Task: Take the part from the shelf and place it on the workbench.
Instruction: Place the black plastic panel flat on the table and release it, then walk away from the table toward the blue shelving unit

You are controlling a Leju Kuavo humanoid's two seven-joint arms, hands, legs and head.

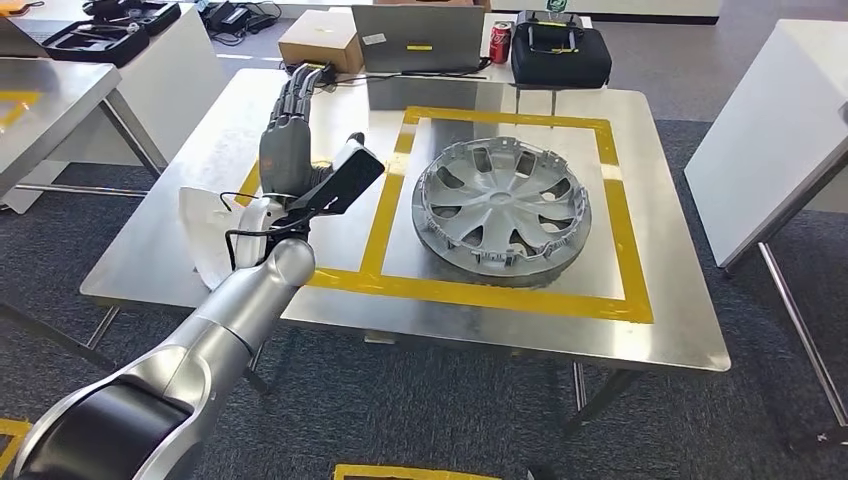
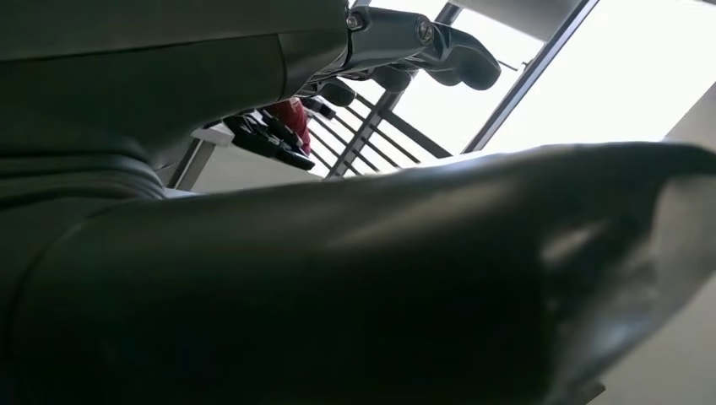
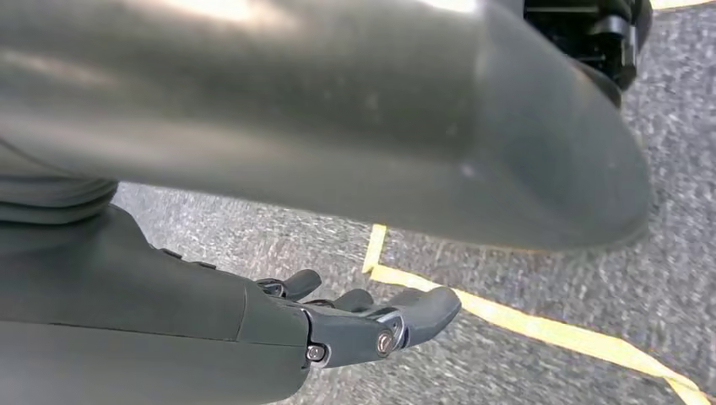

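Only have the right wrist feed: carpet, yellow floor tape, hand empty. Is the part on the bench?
Observer: Yes. The hubcap lies flat on the workbench, inside the yellow tape square.
Operator: Left hand on it?
Observer: No. The left hand is over the bench to the hubcap's left, apart from it, fingers stretched out, holding nothing.
Operator: Anything close to the part?
Observer: Nothing inside the square with it. A red can and a black case sit beyond the far edge.
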